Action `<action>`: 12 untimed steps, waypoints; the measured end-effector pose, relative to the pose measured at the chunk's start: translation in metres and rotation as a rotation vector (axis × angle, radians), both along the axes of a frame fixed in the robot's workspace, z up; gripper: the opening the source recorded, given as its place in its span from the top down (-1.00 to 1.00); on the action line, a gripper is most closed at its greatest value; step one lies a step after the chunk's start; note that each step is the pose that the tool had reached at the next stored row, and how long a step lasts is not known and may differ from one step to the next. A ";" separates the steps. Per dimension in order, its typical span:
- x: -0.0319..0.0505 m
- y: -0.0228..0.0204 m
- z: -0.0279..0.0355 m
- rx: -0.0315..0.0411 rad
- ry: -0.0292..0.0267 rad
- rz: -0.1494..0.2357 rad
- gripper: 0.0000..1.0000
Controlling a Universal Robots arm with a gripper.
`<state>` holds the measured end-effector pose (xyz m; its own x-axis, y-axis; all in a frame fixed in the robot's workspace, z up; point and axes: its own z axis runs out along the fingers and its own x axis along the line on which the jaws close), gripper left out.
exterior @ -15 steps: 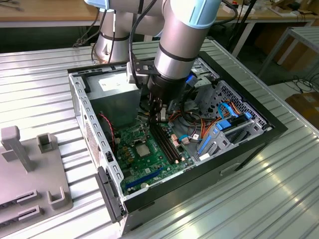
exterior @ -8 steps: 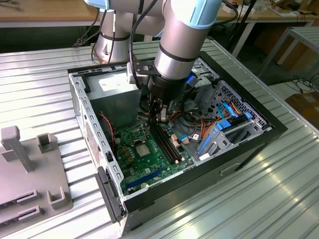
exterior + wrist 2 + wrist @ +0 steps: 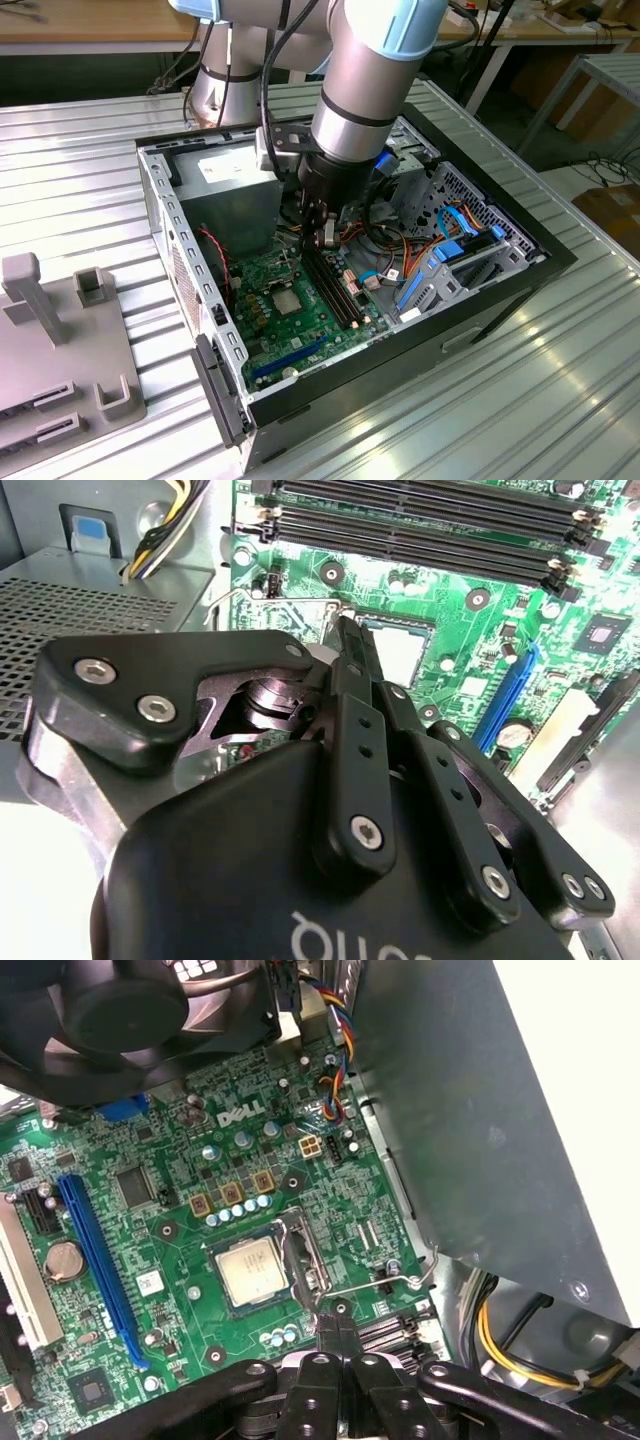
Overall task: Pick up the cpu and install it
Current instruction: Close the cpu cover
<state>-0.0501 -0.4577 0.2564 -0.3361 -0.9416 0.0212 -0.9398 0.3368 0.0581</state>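
Cpu [image 3: 252, 1268] sits flat inside its socket on the green motherboard [image 3: 170, 1250], silver top up, as I see it in the first wrist view; in the second wrist view it shows as a pale square [image 3: 398, 652] just past my fingertips, and in the exterior view as a small grey square [image 3: 284, 300] low in the open computer case [image 3: 520, 262]. The gripper [image 3: 333, 1332] hangs just above the board beside the socket, its jaws pressed together with nothing between them, the tips near the thin wire retention lever [image 3: 375, 1282] and the raised load plate [image 3: 303, 1255] at the socket's edge.

My worries from here, as I judge it: the plate looks raised, so the chip seems to be only resting, and a nudge from the closed tips could skew it on the contacts beneath. The lever is slim and springy; if I catch it off-centre it may slip away from the tips and snap back. The memory slots [image 3: 420, 525] and loose cables [image 3: 385, 235] crowd the wrist, so a sideways drift could snag a wire or scrape components on the board.
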 end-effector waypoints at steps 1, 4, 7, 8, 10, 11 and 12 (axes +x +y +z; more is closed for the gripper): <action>0.0000 -0.0005 0.0000 0.0000 0.0000 0.000 0.79; 0.0000 -0.0026 0.0000 -0.0001 0.0000 0.000 0.79; 0.0000 -0.0044 0.0000 -0.0001 0.0000 0.000 0.79; 0.0000 -0.0055 0.0000 0.0000 0.0000 0.000 0.79; 0.0000 -0.0066 0.0000 0.0000 0.0000 0.000 0.79; 0.0000 -0.0066 0.0000 0.0001 0.0000 0.000 0.79; 0.0000 -0.0067 0.0000 0.0000 0.0000 0.000 0.79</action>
